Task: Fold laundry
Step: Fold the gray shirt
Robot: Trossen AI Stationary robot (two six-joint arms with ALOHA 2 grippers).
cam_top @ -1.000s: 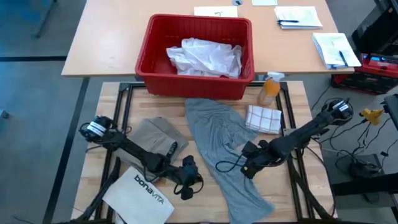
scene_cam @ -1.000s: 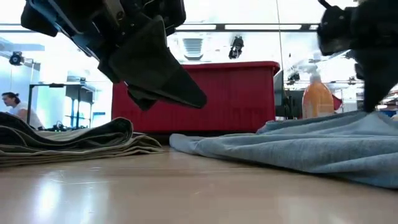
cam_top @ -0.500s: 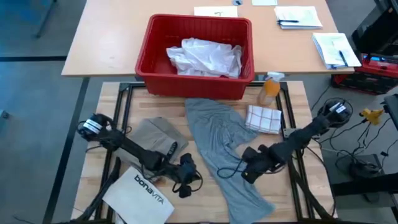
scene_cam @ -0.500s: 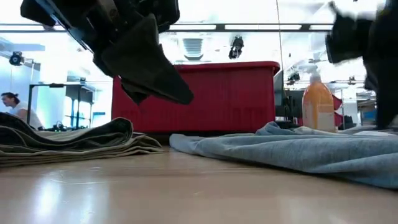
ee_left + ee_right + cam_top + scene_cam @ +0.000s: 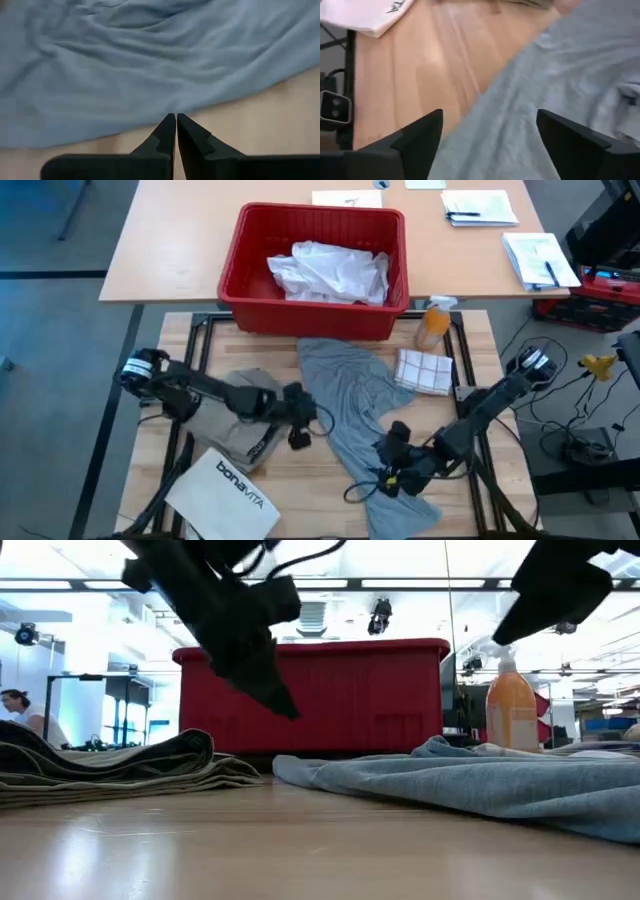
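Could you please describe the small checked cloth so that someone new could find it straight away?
Start at the red bin at the back of the wooden table. Just in front of its right corner stands an orange bottle; the checked cloth lies folded beside the grey shirt, the only fabric with a grid pattern.

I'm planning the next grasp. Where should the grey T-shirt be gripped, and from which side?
Probably the grey T-shirt at its near end, from above: that edge lies flat on bare table, under the open right gripper. The shut left gripper is beside its left edge.
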